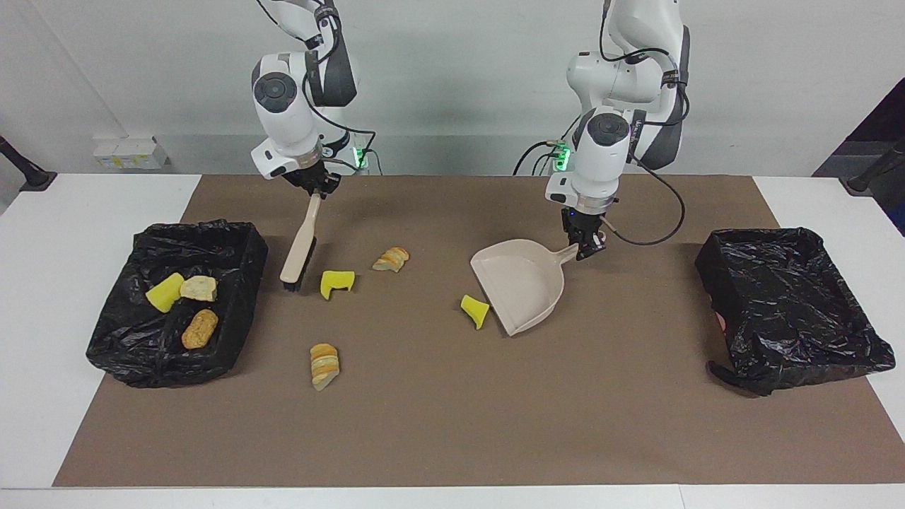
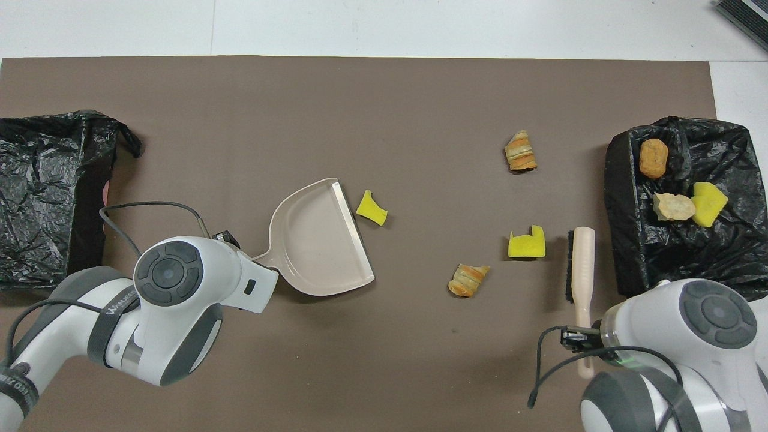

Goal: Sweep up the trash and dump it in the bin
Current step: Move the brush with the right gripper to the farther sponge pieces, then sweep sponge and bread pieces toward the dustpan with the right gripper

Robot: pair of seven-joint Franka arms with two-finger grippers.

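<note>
My right gripper (image 1: 316,189) is shut on the handle of the beige brush (image 1: 299,244), which slants down so its black bristles sit low at the mat between the trash-filled bin (image 1: 240,244) and a yellow sponge piece (image 1: 336,281). My left gripper (image 1: 585,247) is shut on the handle of the beige dustpan (image 1: 522,283), which rests on the mat. Another yellow sponge bit (image 1: 474,310) lies at the pan's lip. A bread chunk (image 1: 392,259) and a bread slice (image 1: 324,365) lie loose on the mat. The bin holds three pieces of trash (image 1: 199,288).
A second black-lined bin (image 1: 792,304) stands at the left arm's end of the table, with no trash showing in it. The brown mat (image 1: 452,424) covers most of the white table. Cables hang from both wrists.
</note>
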